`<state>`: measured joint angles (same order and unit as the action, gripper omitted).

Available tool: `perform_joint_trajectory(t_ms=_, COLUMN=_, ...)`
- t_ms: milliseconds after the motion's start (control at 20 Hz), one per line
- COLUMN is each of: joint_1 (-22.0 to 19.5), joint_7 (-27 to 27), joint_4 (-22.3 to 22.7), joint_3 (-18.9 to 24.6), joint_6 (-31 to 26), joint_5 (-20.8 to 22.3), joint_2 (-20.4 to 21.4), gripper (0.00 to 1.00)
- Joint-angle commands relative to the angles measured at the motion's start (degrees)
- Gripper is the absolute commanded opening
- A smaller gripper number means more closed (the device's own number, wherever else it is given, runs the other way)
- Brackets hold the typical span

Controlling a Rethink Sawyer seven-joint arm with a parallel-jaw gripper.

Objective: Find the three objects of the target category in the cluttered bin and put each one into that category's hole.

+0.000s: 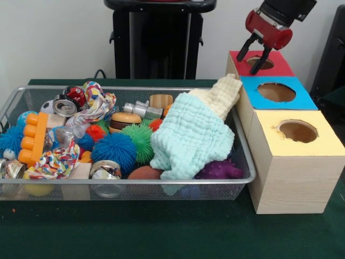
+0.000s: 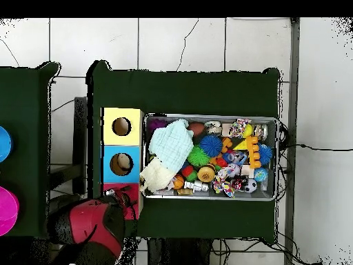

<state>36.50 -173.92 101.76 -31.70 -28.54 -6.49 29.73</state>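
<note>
Green table: my gripper [image 1: 257, 55] hangs open and empty over the red box [image 1: 261, 63]; the bin [image 1: 129, 189] lies beside the boxes.

The front camera sits low and close across the table, facing the robot; the overhead camera looks straight down from high up; both show the bin [image 1: 245, 156] [image 2: 278, 159].

Beside my dark green cloth-covered worktop [image 2: 207, 90]: white tiled floor [image 2: 179, 41], black cables [image 2: 310, 148], round blue disc [image 2: 3, 143], round magenta disc [image 2: 7, 210].
</note>
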Motion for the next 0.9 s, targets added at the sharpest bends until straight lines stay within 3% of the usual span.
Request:
perform_joint_trajectory(t_ms=50, joint_1=-3.3, joint_7=-4.7, joint_4=-2.4, joint_3=1.9, joint_6=-4.1, joint_5=-1.6, joint_2=1.0, gripper=1.00)
perform_joint_trajectory(t_ms=400, joint_1=-11.9, joint_7=8.0, joint_4=-5.7, joint_3=2.3, joint_6=-3.3, joint_5=5.5, joint_2=5.3, gripper=1.00)
perform_joint_trajectory(t_ms=650, joint_1=-19.4, joint_7=14.9, joint_4=-7.4, joint_3=7.5, joint_6=-2.5, joint_5=10.2, joint_2=7.2, gripper=1.00)
perform_joint_trajectory(t_ms=900, joint_1=-25.7, joint_7=17.4, joint_4=-9.5, joint_3=11.7, joint_6=-0.7, joint_5=14.9, joint_2=6.4, gripper=1.00)
